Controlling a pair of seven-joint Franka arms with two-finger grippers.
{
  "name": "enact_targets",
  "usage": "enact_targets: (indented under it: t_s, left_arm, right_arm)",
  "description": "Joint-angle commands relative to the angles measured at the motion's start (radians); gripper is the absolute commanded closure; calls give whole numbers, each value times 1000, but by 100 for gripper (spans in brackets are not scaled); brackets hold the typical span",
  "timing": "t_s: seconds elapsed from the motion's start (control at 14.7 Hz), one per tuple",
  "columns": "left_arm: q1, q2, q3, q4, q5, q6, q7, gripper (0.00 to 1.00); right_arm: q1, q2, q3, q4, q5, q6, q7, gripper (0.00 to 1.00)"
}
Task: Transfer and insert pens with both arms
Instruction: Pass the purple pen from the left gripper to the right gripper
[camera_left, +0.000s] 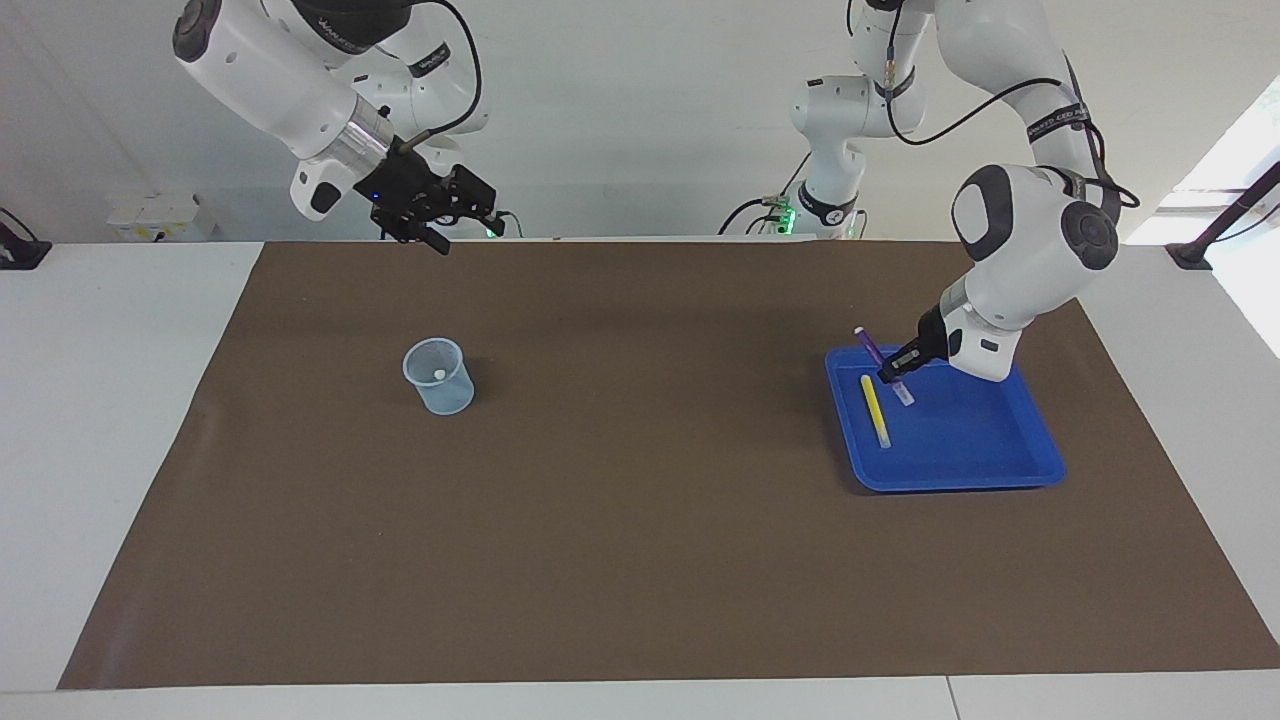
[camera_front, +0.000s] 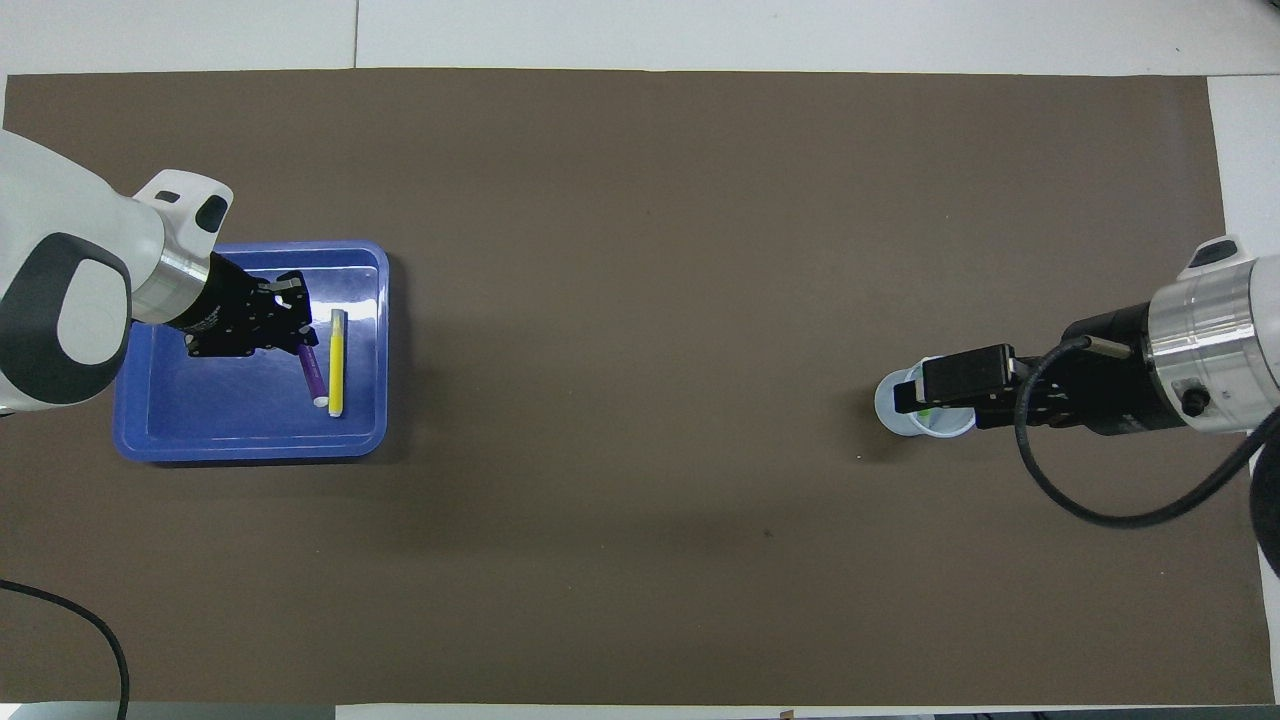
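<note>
Left gripper (camera_left: 893, 376) clamped on purple pen (camera_left: 872, 349), tilted above blue tray (camera_left: 1000, 455); yellow pen (camera_left: 876, 410) lay in tray.
Facing view showed right gripper (camera_left: 440, 222) raised, jaws spread, empty; overhead view showed it covering cup (camera_front: 888, 408), green pen (camera_front: 925, 411) peeking inside.

Occluded and cropped items

In the overhead view the black right gripper (camera_front: 905, 398) covers most of the translucent pale-blue plastic cup (camera_front: 886, 404); of the slim green pen (camera_front: 925, 412) inside it only a sliver shows there, and in the facing view only its pale tip (camera_left: 438, 374); the white jointed arms are cut off by the frame edges in both views; the black left gripper (camera_front: 302, 340) hides the upper part of the slim purple pen (camera_front: 314, 376) in the overhead view.
</note>
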Motion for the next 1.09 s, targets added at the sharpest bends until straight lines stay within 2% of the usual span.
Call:
enact_targets:
  t_s: [0.0,0.27,0.48,0.81,1.02]
  left_arm:
    - [-39,-31,8,34,-73,-63,-266,100]
    - [-86,-105,5,43,-200,-65,-616,100]
    - [-169,-139,4,39,-226,-62,-825,100]
    - [-229,-185,2,-36,-444,-33,-917,100]
    - [-258,-203,1,-76,-513,4,-951,100]
  right_arm:
    - [47,-14,7,-29,79,97,143,0]
    - [171,-12,7,-48,132,273,348,0]
    - [234,-12,7,-63,132,368,442,0]
    - [298,-11,8,-71,162,473,536,0]
    - [326,-14,8,-89,162,520,536,0]
